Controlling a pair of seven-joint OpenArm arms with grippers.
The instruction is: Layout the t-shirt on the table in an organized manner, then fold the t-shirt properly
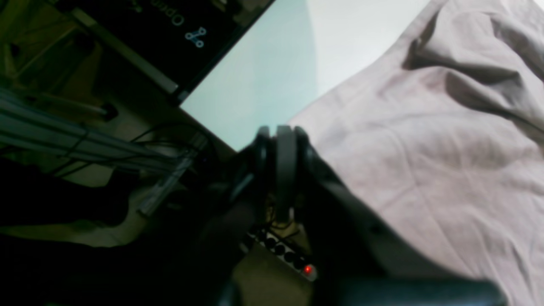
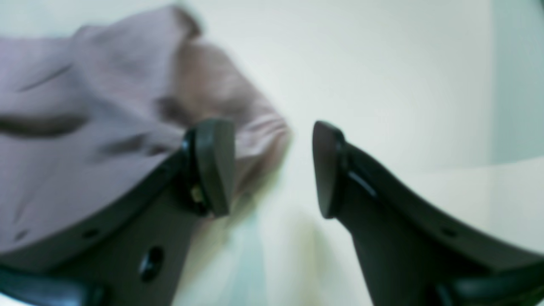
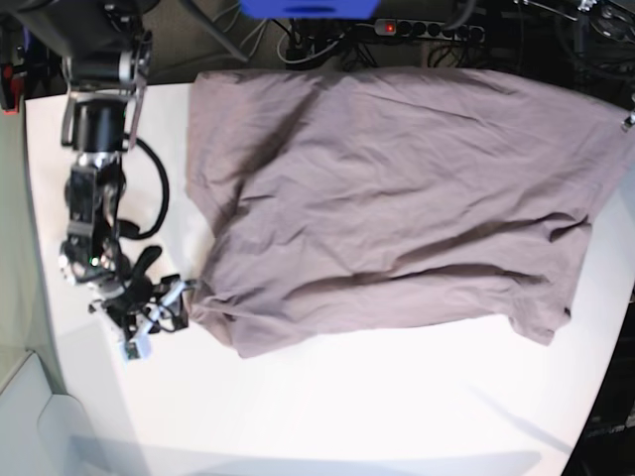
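The mauve-brown t-shirt (image 3: 397, 198) lies spread and wrinkled across the white table (image 3: 347, 407). My right gripper (image 3: 162, 305) hovers part open above the table at the shirt's lower-left corner. In the right wrist view its fingers (image 2: 214, 165) straddle bare table (image 2: 382, 63), with the shirt's corner (image 2: 106, 106) just behind the left finger. My left gripper (image 1: 282, 138) is shut at the table's edge (image 1: 263, 76), and the shirt's edge (image 1: 425, 148) runs straight into its tips. In the base view that corner reaches the far right edge and the left gripper is out of frame.
A power strip with a red light (image 1: 308, 270) (image 3: 387, 28) and cables lie beyond the table's far edge. A dark panel with a logo (image 1: 170, 25) stands off the table by my left gripper. A blue object (image 3: 313, 8) sits at the top edge.
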